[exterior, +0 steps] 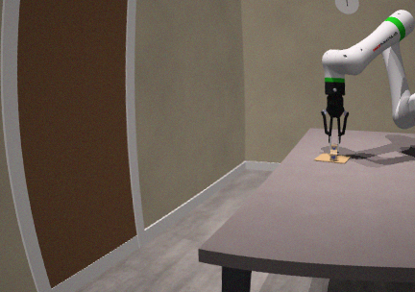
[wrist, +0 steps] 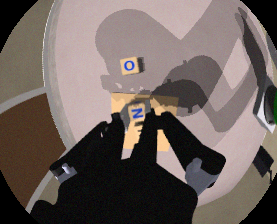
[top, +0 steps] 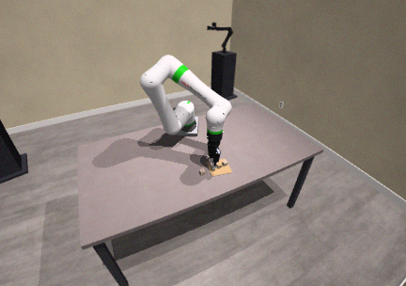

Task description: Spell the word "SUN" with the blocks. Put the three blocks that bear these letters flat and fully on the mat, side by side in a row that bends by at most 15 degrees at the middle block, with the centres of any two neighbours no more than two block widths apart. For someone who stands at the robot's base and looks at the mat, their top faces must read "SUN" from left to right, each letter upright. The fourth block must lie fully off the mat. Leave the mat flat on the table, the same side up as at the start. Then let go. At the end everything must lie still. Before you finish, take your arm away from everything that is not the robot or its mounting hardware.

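While low over mat (top: 222, 170), fingers narrowly pinch N block (wrist: 136, 113).

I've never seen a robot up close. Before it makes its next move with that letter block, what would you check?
1. End effector gripping the N block: ok, the block sits between its fingers.
2. N block over the mat: ok, tan mat shows under it in the wrist view.
3. N block resting on the mat: cannot tell, the contact is too small to see.
4. O block off the mat: ok, it lies on the table beyond the mat's edge.
5. Two other blocks on the mat: ok, but their letters are too small to read.
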`<state>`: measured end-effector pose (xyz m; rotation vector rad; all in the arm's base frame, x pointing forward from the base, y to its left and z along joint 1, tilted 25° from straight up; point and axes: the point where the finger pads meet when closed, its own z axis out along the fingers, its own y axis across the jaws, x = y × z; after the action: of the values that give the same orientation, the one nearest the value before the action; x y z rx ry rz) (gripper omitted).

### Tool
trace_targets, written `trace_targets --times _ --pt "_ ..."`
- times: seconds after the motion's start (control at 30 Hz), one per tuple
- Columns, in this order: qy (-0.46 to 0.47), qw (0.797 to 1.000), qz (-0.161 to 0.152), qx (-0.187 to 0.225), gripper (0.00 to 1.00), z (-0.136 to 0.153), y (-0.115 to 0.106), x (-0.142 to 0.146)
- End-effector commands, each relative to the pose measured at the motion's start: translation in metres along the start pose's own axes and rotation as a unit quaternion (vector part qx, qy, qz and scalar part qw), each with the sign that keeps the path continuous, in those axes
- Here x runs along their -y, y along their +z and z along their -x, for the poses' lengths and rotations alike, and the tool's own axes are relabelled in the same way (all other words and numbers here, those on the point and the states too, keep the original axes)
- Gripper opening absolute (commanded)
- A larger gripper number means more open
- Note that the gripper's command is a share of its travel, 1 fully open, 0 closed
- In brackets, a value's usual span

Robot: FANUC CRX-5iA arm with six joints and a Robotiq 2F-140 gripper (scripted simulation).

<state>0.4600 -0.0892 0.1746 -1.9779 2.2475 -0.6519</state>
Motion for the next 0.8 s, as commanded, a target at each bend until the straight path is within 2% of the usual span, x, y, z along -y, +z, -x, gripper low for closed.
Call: trace_targets --times 0.0,0.77 --pt "0.000 1.000 0.000 0.000 0.16 0.0000 0.0098 0.0009" --pt "0.000 1.000 0.000 0.000 0.16 -0.0001 0.0137 0.0010"
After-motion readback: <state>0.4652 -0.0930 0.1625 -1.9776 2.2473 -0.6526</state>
